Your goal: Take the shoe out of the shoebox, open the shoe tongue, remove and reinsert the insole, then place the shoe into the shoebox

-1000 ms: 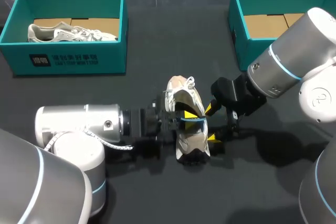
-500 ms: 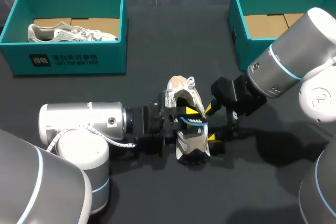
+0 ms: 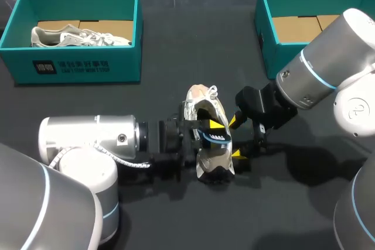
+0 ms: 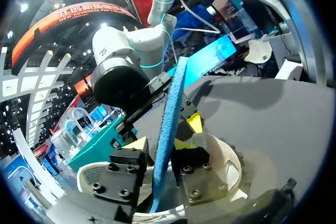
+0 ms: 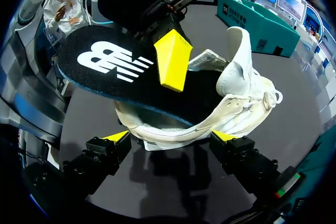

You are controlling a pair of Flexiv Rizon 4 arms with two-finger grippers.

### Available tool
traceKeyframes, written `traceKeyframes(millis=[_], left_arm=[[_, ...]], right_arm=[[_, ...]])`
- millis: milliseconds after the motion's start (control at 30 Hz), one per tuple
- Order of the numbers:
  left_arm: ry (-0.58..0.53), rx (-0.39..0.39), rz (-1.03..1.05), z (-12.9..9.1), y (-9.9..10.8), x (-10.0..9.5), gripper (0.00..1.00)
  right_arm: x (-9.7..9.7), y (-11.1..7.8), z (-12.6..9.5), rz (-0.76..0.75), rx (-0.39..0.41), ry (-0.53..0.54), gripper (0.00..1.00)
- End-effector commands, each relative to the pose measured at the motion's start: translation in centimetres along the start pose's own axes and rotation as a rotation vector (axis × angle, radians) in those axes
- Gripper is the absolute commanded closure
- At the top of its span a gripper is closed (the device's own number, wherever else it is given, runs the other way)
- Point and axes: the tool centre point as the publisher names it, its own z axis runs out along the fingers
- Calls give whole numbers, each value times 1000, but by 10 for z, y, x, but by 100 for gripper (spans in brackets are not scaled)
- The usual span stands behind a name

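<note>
A white shoe (image 3: 212,163) lies on the dark table at the middle, toe pointing away. Its black insole (image 3: 217,139) with a blue edge sticks partly out of the shoe's opening. My left gripper (image 3: 211,130) comes in from the left at the shoe's collar. In the left wrist view the insole (image 4: 170,108) stands edge-on between the parted fingers of the left gripper (image 4: 160,148), with a gap on each side. My right gripper (image 3: 235,138) stands open at the shoe's right side. In its own view the right gripper (image 5: 172,136) spans the shoe (image 5: 247,85), and a yellow left fingertip (image 5: 170,59) lies over the insole (image 5: 110,69).
A teal shoebox (image 3: 79,65) at the back left holds another pale shoe (image 3: 79,36). A second teal shoebox (image 3: 266,45) stands at the back right, with only its cardboard floor showing. Bare dark table lies in front of the shoe.
My left gripper's fingers have parted around the insole. The insole has turned, so more of its black face shows from above. The right arm has kept still.
</note>
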Motion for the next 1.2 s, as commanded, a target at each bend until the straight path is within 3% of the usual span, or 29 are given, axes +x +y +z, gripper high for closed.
traceKeyframes(millis=[33, 567, 767, 800, 900, 1200], left_arm=[[1, -14, 3, 5, 3, 1, 100], [-14, -126, -1, 22, 44, -12, 100], [4, -130, -38, 18, 42, -11, 100], [7, -127, -38, 17, 38, -10, 82], [11, -122, -34, 11, 28, -9, 64], [40, -116, -49, -7, 13, -4, 60]], right_arm=[[1, 0, 1, 1, 1, -3, 0], [1, 0, 1, 1, 1, -3, 0], [1, 0, 1, 1, 1, -3, 0], [1, 0, 1, 1, 1, -3, 0], [1, 0, 1, 1, 1, -3, 0], [1, 0, 1, 1, 1, -3, 0]])
